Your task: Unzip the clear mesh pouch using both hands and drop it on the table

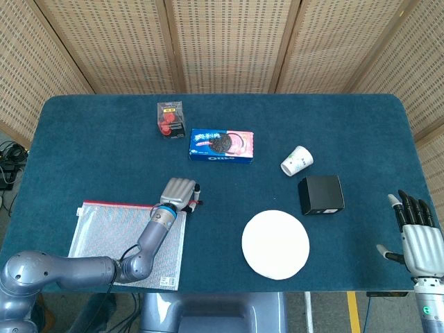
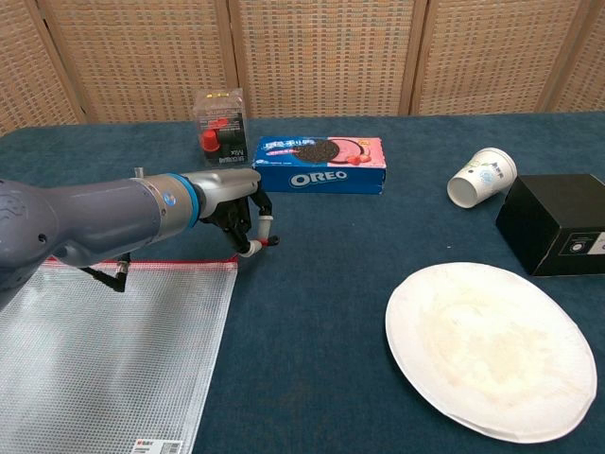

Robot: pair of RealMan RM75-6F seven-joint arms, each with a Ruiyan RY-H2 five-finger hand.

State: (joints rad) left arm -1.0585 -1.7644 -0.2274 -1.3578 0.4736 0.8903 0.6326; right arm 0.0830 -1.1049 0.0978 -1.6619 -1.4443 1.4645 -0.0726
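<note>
The clear mesh pouch [image 1: 97, 232] [image 2: 104, 359] lies flat at the table's front left, its red zipper strip [image 2: 180, 263] along the far edge. My left hand [image 1: 179, 193] [image 2: 236, 213] sits at the pouch's far right corner with its fingers curled down. Its fingertips [image 2: 257, 246] pinch the small red zipper pull there. My left forearm lies across the pouch in the head view. My right hand [image 1: 418, 236] hovers off the table's front right edge, fingers spread, holding nothing. The chest view does not show it.
An Oreo box [image 1: 222, 145] [image 2: 319, 165] lies just beyond my left hand. A small clear box with red contents [image 1: 171, 119] [image 2: 220, 126] stands behind it. A white plate [image 1: 275, 244] [image 2: 490, 348], a black box [image 1: 321, 194] and a tipped paper cup [image 1: 297, 160] occupy the right half.
</note>
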